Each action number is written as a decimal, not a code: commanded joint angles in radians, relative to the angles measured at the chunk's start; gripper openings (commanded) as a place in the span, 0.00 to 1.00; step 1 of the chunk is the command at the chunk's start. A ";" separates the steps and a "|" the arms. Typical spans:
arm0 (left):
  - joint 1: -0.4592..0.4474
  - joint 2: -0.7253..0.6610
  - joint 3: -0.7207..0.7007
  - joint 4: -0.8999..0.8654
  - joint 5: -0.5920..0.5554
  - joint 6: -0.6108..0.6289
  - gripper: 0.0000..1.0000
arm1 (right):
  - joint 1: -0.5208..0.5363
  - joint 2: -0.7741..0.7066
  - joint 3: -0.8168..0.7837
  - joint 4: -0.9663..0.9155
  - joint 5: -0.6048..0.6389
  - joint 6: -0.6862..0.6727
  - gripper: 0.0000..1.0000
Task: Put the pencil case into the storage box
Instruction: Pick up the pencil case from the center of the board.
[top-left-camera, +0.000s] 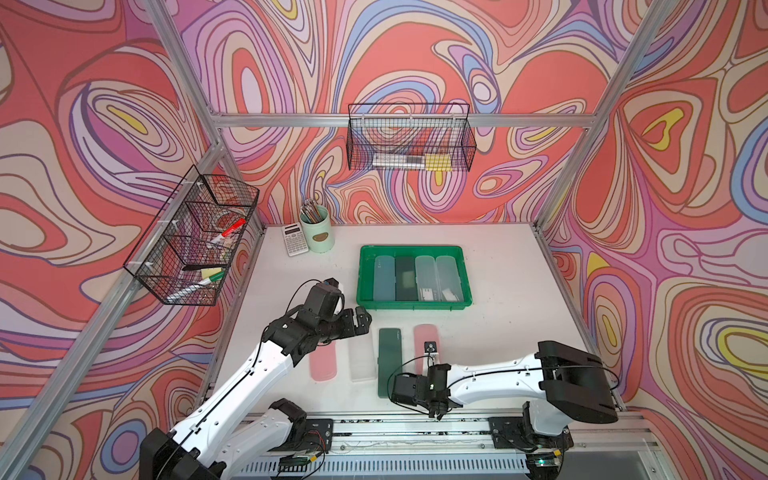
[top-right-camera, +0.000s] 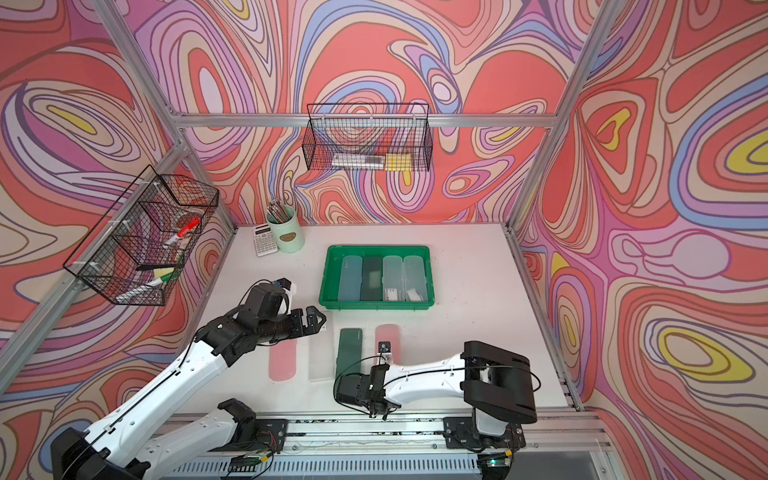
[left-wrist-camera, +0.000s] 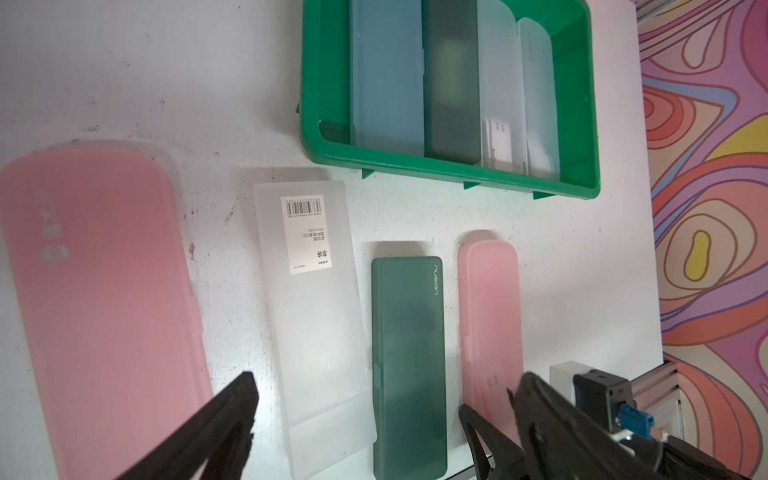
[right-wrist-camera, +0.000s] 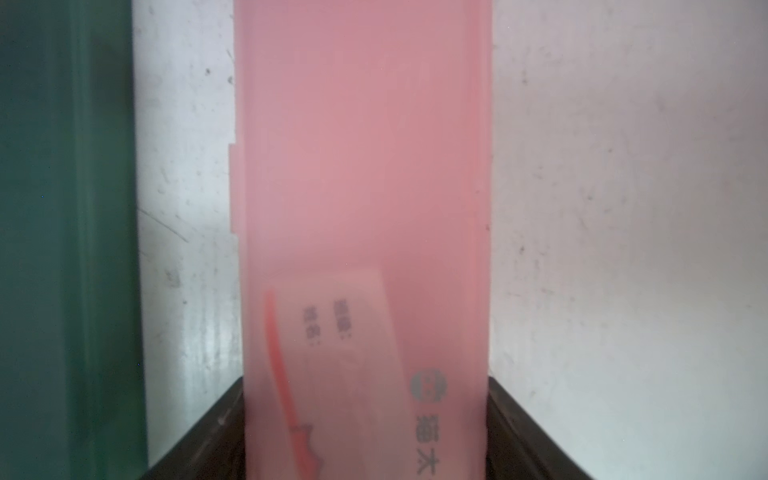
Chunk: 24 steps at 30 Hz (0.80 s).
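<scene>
While a black wire basket with markers in it is hanging on the left wall, a calculator is lying at the far left corner of the white table, just beside a pale green cup that is holding pens. Nearer the front, the left gripper is hovering above the table with its fingers standing wide apart and holding nothing. Below and beyond it, four cases are lying side by side in front of the storage box, long edges parallel. A left pink case is sitting at the row's left end, and a clear case with a barcode label is lying just beside it. A dark green case is coming next, and the pink pencil case is closing the row on the right. The storage box is resting behind them near the middle of the table and is already holding four other cases, which are filling its floor side by side. Above it, a second wire basket is hanging on the back wall. The pink pencil case is lying outside the box, apart from its front rim. The right gripper is clamping this case near its front end: in the right wrist view its dark fingers are pressing against both long edges, with no gap showing.
</scene>
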 joint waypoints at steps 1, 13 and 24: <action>-0.005 -0.012 0.039 -0.022 -0.005 -0.009 0.99 | 0.036 -0.065 0.019 -0.111 0.106 0.060 0.73; -0.005 -0.037 0.086 -0.036 -0.021 -0.003 0.99 | 0.082 -0.203 0.101 -0.213 0.211 -0.023 0.72; -0.005 -0.053 0.134 -0.063 -0.045 0.020 0.99 | 0.093 -0.273 0.162 -0.245 0.272 -0.053 0.72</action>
